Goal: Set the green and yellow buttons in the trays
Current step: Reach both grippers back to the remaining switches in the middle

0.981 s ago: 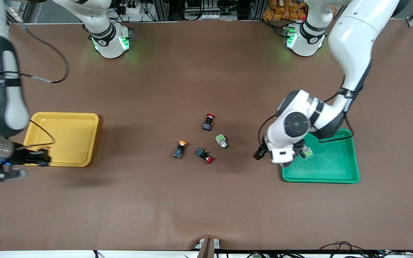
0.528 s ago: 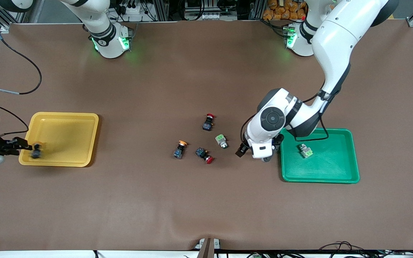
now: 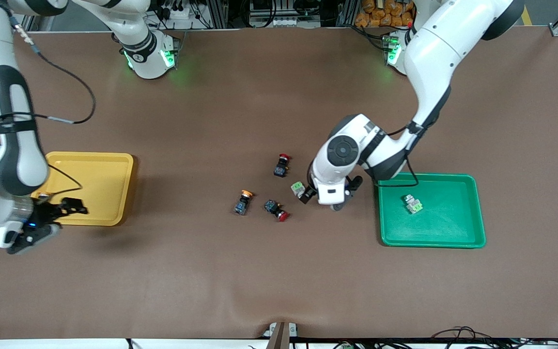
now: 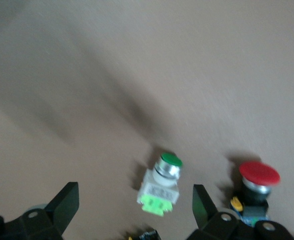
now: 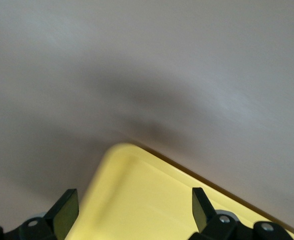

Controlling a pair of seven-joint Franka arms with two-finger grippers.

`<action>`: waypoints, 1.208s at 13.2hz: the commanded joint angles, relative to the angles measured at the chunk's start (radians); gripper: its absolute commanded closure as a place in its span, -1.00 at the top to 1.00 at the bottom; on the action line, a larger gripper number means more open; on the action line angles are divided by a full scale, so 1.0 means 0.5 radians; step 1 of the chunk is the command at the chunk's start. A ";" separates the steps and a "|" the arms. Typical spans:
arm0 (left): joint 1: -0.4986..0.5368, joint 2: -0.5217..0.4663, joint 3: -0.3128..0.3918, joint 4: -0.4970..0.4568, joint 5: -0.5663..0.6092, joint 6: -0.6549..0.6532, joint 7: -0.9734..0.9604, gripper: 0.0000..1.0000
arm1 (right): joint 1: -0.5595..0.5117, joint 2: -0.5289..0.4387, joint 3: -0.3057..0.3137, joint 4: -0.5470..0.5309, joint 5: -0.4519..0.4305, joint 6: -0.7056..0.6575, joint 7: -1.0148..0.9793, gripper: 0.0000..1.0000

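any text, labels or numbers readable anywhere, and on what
Nothing reads clearly.
Grey-bodied green-capped push button on the table: a small label on its side, too blurred to read.
White robot arm bases along the brown table: round dark markings, too small to read.

I'm working in a robotics lab: two white arms (image 3: 434,43) are bolted at one edge of a table (image 3: 259,281) covered in a brown mat, their bases lit green. Along that edge I see aluminium framing (image 3: 221,14), power strips and bundled cables (image 3: 182,12), with more cables (image 3: 453,334) at the camera's edge.
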 commanded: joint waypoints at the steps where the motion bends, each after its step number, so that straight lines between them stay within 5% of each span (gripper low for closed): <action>1: -0.095 0.083 0.031 0.057 0.127 0.068 -0.042 1.00 | 0.150 -0.058 -0.007 0.013 0.051 -0.094 0.413 1.00; 8: -0.196 0.202 0.086 0.054 0.272 0.246 -0.039 1.00 | 0.712 -0.031 -0.028 0.016 0.005 0.043 1.956 1.00; 12: -0.209 0.248 0.101 0.054 0.363 0.289 -0.042 1.00 | 0.918 0.061 -0.025 0.016 0.005 0.185 2.491 1.00; 13: -0.212 0.251 0.122 0.054 0.397 0.298 -0.045 0.93 | 0.945 0.104 -0.025 0.013 0.008 0.261 2.592 1.00; 16: -0.209 0.251 0.126 0.054 0.407 0.298 -0.048 0.28 | 1.055 0.178 -0.022 0.007 0.030 0.448 2.936 1.00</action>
